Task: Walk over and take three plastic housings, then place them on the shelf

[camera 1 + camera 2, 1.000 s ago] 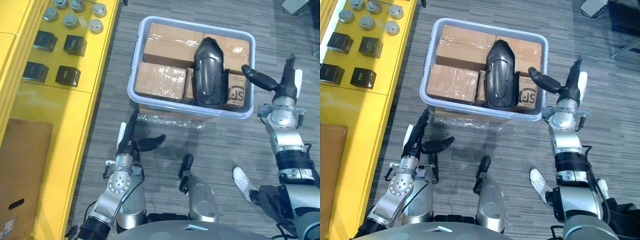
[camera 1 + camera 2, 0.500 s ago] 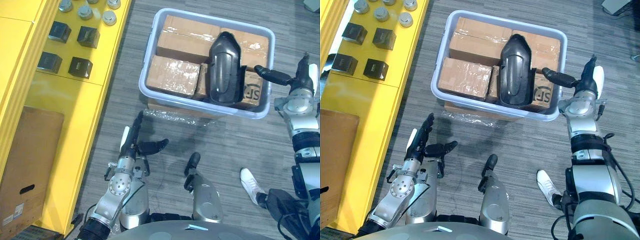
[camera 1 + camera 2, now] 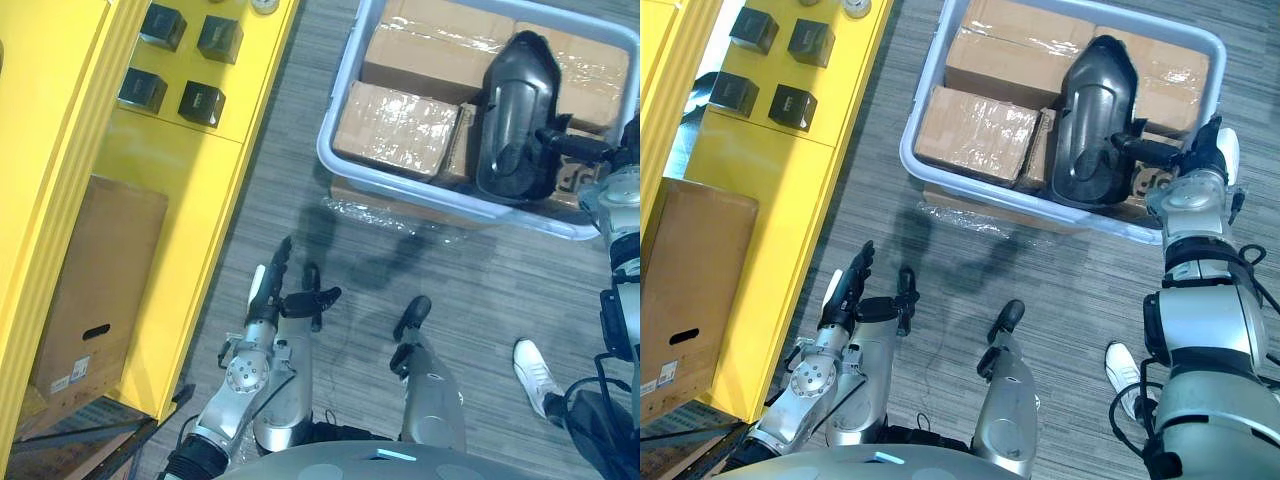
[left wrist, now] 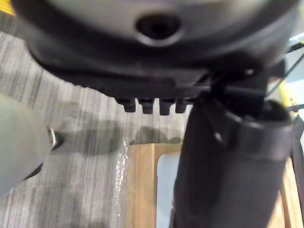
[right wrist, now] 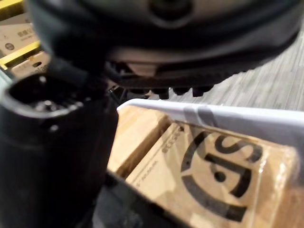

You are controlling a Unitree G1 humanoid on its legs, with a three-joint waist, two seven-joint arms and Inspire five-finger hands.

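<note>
**Head views, reach into the bin.** The one housing (image 3: 515, 110) I can see lies on top of the cartons (image 3: 395, 125) in the bin (image 3: 1010, 203), toward its right end. My right hand (image 3: 1195, 158) is at the bin's right rim, fingers straight and spread, holding nothing. One digit reaches over the rim toward the housing's side, and I cannot tell whether it touches. My left hand (image 3: 283, 300) hangs low over the floor, well apart from the bin, fingers relaxed and empty. The shelf (image 3: 150, 200) stands to my left, with dark blocks (image 3: 200, 100) on its upper level.

**Risks, as I judge them.**
- (a) The housing looks smooth, curved and bulky. A one-handed pinch from the side could slip off it, or tip it down between the cartons.
- (b) The right arm comes in across the rim. If I close the hand too low, it would catch the rim or a carton instead of the housing.
- (c) The left hand is too far off to steady a two-handed lift unless I bring it up first.
- (d) The task wants three housings and I see one. Any others are hidden, so I may have to dig among the cartons.
- (e) The blocks take up room on the shelf, and a careless set-down could knock them.
</note>
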